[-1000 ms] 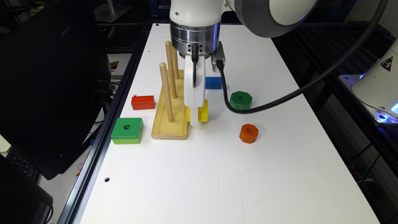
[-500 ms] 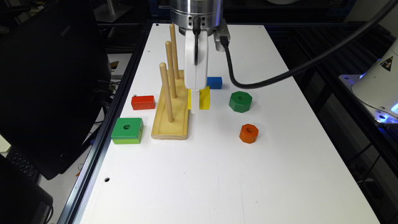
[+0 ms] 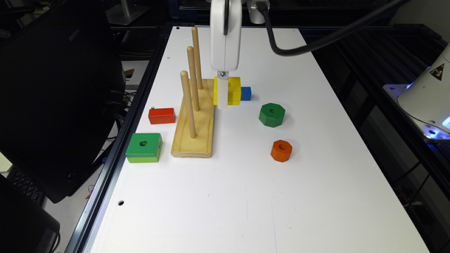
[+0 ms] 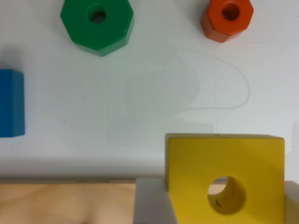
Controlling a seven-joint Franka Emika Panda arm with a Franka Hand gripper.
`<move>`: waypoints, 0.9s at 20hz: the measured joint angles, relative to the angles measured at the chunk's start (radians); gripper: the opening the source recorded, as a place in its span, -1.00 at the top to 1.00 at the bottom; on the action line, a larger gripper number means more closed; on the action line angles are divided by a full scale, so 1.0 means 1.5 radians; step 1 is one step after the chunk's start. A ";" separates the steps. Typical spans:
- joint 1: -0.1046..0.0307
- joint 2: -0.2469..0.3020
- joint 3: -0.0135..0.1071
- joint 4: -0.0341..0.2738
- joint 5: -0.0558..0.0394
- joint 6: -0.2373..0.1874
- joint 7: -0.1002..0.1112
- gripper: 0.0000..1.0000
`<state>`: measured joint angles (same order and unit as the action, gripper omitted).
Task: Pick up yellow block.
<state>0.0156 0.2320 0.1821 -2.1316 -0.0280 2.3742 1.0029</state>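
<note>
The yellow block (image 3: 234,90) is a bright square piece with a round centre hole, and it hangs clear of the white table. My gripper (image 3: 224,95) is shut on it, pointing down from above beside the wooden peg stand (image 3: 195,130). In the wrist view the yellow block (image 4: 210,158) sits between two grey fingers (image 4: 150,203), its hole facing the camera, with the table well below it.
The stand carries three upright pegs close to the gripper. Around it lie a green square block (image 3: 144,147), a red block (image 3: 161,116), a blue block (image 3: 245,93), a green octagon (image 3: 271,114) and an orange octagon (image 3: 281,150). A dark monitor (image 3: 52,88) stands off the table edge at the exterior view's left.
My gripper has risen with the yellow block held in it, lifting the block off the table next to the peg stand. The other blocks have not moved.
</note>
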 joint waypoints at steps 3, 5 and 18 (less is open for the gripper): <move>0.000 -0.013 0.000 0.006 0.0011 -0.011 0.000 1.00; 0.000 -0.043 0.001 0.015 0.0067 -0.049 -0.002 1.00; 0.000 -0.059 0.001 0.014 0.0125 -0.068 -0.003 1.00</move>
<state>0.0154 0.1442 0.1843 -2.1100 -0.0093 2.2727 0.9985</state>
